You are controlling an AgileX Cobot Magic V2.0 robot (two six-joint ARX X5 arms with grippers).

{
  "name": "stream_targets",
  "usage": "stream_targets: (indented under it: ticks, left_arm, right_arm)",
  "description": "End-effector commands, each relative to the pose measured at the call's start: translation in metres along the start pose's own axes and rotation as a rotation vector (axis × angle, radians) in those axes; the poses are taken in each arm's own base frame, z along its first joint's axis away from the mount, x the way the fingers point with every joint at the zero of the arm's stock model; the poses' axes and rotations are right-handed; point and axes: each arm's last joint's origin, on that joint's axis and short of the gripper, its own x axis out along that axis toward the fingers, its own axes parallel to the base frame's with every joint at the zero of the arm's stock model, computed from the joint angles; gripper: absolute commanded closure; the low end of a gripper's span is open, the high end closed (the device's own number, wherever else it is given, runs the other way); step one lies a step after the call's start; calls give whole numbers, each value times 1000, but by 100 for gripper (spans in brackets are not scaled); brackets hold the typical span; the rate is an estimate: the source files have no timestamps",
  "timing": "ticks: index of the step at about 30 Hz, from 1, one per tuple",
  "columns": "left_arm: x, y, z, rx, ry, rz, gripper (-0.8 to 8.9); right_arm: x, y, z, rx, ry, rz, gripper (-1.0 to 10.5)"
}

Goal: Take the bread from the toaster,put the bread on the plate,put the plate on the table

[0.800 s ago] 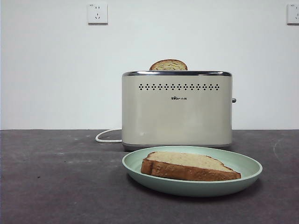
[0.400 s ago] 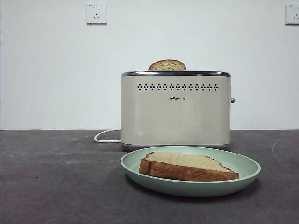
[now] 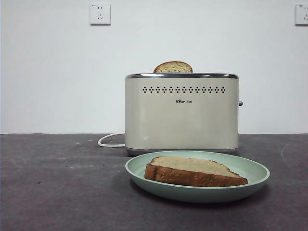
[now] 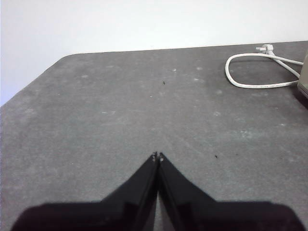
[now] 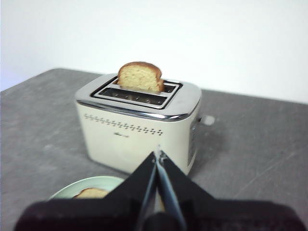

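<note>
Found bread (image 3: 195, 172) flat on plate (image 3: 250, 185) at toaster's (image 3: 182, 120) 6 o'clock; left gripper (image 4: 158, 156) & right gripper (image 5: 158, 154) both clenched, empty.

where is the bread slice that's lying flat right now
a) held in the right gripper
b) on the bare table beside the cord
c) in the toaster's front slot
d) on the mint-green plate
d: the flat slice lies on the plate in front of the toaster; the other slice stands upright in a toaster slot, and the right gripper is shut and holds nothing.
</note>
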Motion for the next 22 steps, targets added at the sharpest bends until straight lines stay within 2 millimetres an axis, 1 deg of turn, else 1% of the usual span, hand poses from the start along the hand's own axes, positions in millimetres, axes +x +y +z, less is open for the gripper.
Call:
stream_targets:
  ticks: [1,5,8,11,17,22]
  left_arm:
    - [1,0,-3,-10,4,3,817]
    - [1,0,-3,-10,4,3,817]
    - [1,0,-3,-10,4,3,817]
    - [1,0,-3,-10,4,3,817]
    - [1,0,-3,-10,4,3,817]
    - [1,0,-3,-10,4,3,817]
  right_arm:
    - [12,-3,-33,-9,-39,-38,945]
    - [19,-7,-69,4,-50,-163,945]
    - [22,-8,-91,22,-45,-235,945]
    - [24,-8,-109,26,-32,-263,945]
    - [27,-7,-132,38,-24,-258,945]
    - [33,-8,-151,93,21,-255,945]
